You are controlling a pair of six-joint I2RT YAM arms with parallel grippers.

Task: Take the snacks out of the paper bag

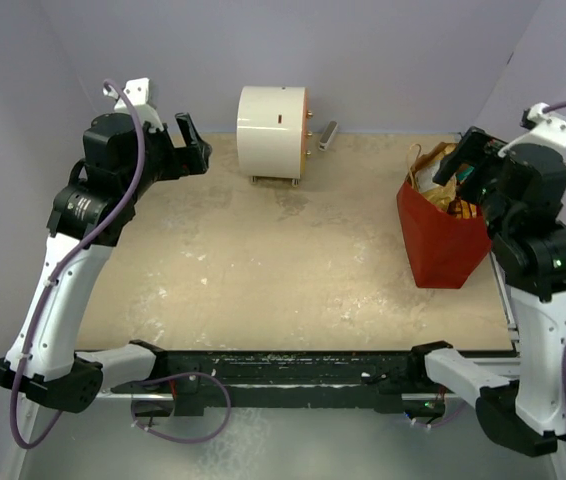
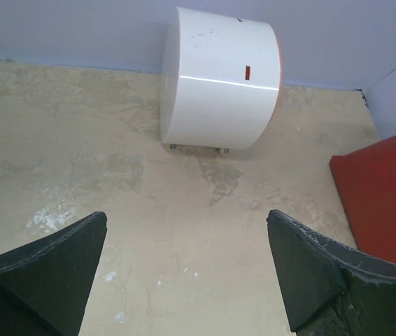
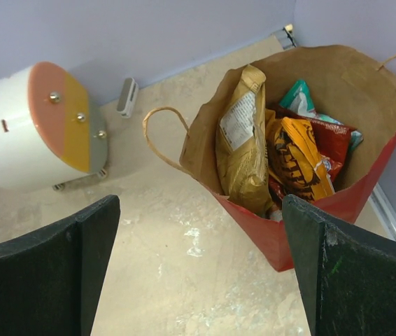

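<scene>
The paper bag (image 1: 441, 240) stands upright at the table's right side, red outside and brown inside, with twine handles (image 3: 157, 133). In the right wrist view it holds a gold foil packet (image 3: 243, 143), a yellow-orange chip bag (image 3: 297, 157), a red chip bag (image 3: 332, 140) and a teal packet (image 3: 298, 94). My right gripper (image 3: 201, 259) is open and empty, above the bag's near-left rim (image 1: 458, 160). My left gripper (image 2: 187, 269) is open and empty, raised at the far left (image 1: 191, 140). The bag's red side (image 2: 387, 192) shows at the right of the left wrist view.
A white cylinder (image 1: 273, 120) lies on its side at the back centre; its orange-and-yellow end face (image 3: 65, 115) points toward the bag. A small grey object (image 1: 326, 134) lies by the back wall. Walls close the back and both sides.
</scene>
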